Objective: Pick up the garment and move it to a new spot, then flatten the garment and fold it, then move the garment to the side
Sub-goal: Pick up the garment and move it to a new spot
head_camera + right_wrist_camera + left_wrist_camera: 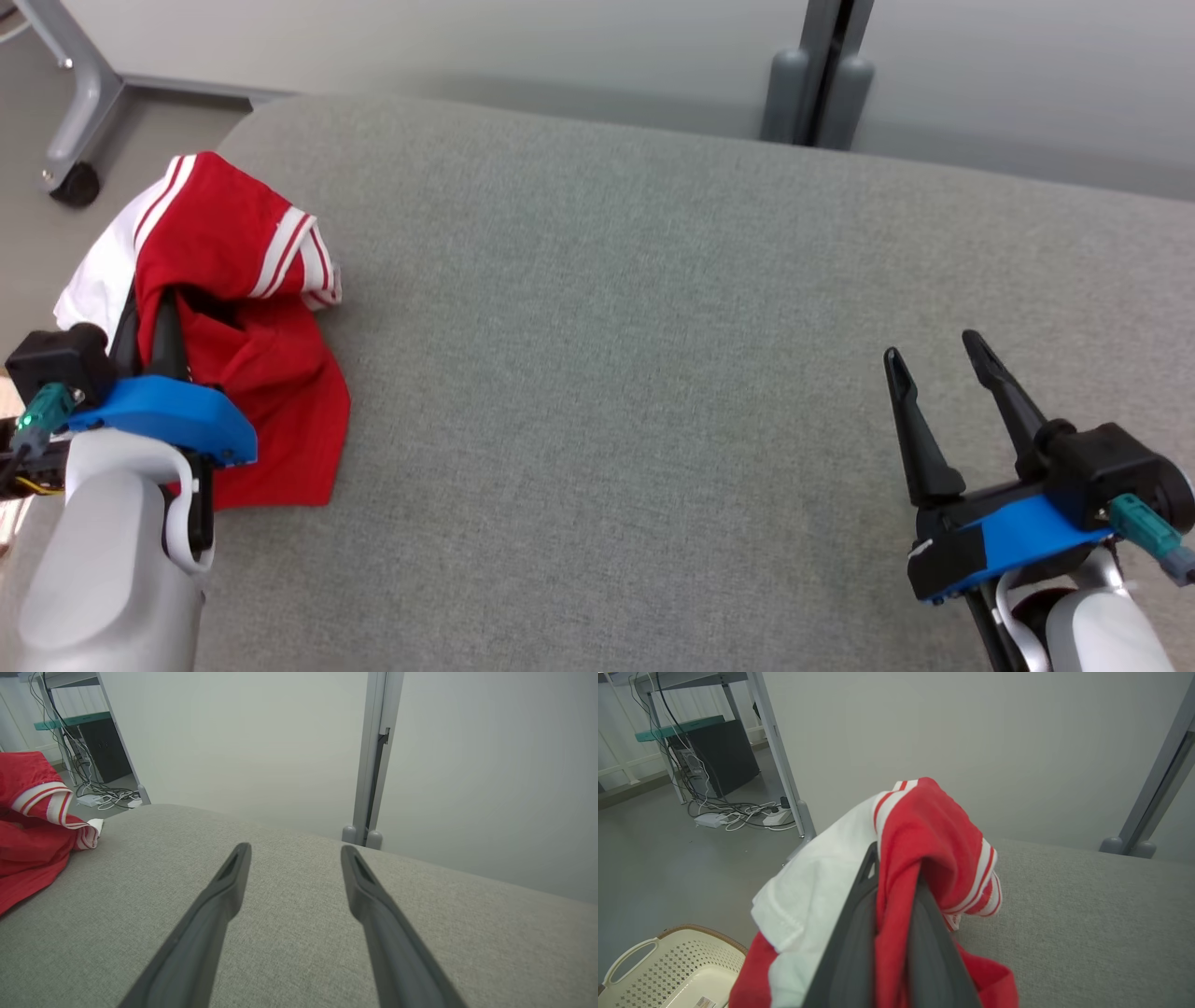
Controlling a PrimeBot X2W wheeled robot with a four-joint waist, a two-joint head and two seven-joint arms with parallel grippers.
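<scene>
The garment is red and white with striped cuffs, bunched at the left end of the grey padded table. My left gripper is shut on a fold of its red cloth, its fingertips buried in the fabric. In the left wrist view the garment drapes over and between both dark fingers, lifted into a peak. My right gripper stands open over bare table at the lower right, nothing between its fingers. The right wrist view shows the garment far to the left of that gripper.
A cream perforated laundry basket sits on the floor below the table's left end. A wheeled grey frame leg stands at the far left, and a grey post rises behind the table. Cables and a dark computer case lie further off.
</scene>
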